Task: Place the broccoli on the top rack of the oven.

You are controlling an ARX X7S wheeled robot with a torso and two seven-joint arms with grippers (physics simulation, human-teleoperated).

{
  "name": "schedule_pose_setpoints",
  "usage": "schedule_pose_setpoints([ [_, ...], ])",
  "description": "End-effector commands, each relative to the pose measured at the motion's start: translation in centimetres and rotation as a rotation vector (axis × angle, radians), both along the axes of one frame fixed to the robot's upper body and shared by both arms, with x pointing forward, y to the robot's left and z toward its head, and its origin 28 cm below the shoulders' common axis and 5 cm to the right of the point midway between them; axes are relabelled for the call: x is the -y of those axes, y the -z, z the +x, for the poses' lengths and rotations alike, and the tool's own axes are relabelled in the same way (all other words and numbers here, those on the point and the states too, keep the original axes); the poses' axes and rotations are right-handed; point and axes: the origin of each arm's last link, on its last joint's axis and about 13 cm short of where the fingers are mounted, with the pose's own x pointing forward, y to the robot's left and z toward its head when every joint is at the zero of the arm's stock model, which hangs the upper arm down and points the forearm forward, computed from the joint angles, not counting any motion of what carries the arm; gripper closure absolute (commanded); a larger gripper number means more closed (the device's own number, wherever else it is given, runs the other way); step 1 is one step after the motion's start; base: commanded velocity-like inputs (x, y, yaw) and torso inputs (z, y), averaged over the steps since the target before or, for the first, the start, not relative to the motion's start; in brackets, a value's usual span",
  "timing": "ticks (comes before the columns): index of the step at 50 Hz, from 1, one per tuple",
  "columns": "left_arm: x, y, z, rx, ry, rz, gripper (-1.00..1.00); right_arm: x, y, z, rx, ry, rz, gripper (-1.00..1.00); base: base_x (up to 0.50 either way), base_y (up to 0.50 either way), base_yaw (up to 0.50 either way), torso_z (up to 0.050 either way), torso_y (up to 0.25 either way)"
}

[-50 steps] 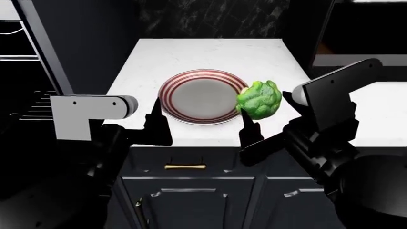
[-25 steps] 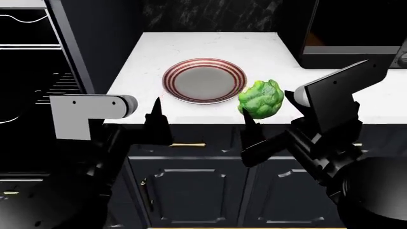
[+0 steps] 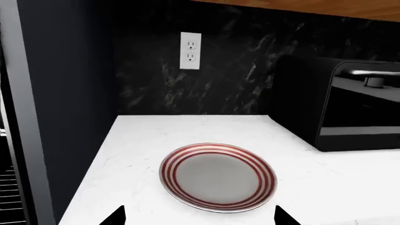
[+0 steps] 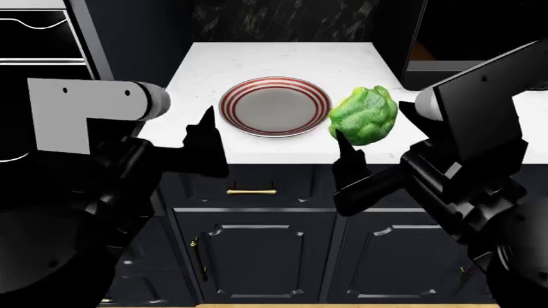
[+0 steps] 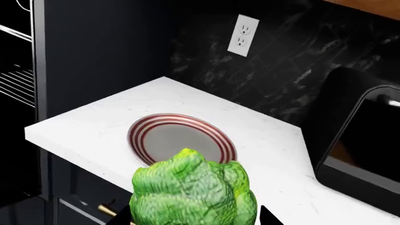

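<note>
One broccoli [image 4: 365, 115], right of centre in the head view, is gripped by the right gripper [image 4: 370, 138] above the white counter's [image 4: 283, 54] front edge. One red-striped plate [image 4: 275, 106] sits centre. The left gripper [image 4: 205, 138], lower left, is spread apart, holding nothing.

**Lighting and render quality**

I see sharp, noise-free renders in all three views, with no blur or edge distortion. Light is even and diffuse; I cannot place its source. The white counter [image 4: 283, 58] reads bright, nearly washed out. The cabinets [image 4: 256, 250] and the oven [image 4: 38, 83] sink into near-black. My arms show mostly as silhouettes. The broccoli [image 5: 194, 192] is bright on top and darker below. The plate [image 3: 218, 176] casts only a faint shadow.
</note>
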Motion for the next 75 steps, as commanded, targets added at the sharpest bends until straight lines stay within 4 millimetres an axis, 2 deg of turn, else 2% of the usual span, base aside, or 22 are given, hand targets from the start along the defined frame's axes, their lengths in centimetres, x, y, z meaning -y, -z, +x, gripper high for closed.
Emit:
schedule_pose_setpoints([
  [1, -0.8, -2.92, -1.55, -0.016, 0.046, 0.006, -1.0, 0.35, -2.6, -1.44, 0.013, 0.037, -0.056, 1.0, 0.0, 0.0, 0.0, 0.0, 0.0],
  [17, -0.88, -3.51, -1.56, 0.019, 0.031, 0.048, -1.0, 0.78, -2.61, -1.26, 0.014, 0.049, -0.092, 1.0, 0.0, 0.1, 0.0, 0.0, 0.0],
  [47, -1.14, -3.27, -1.35, 0.028, 0.025, 0.047, -1.0, 0.43, -3.07, -1.2, 0.014, 0.04, -0.121, 1.0, 0.0, 0.5, 0.0, 0.0, 0.0],
  [75, -1.29, -2.97, -0.88, 0.028, 0.006, 0.054, -1.0, 0.4, -2.54, -0.81, -0.001, 0.033, -0.119, 1.0, 0.0, 0.49, 0.0, 0.0, 0.0],
])
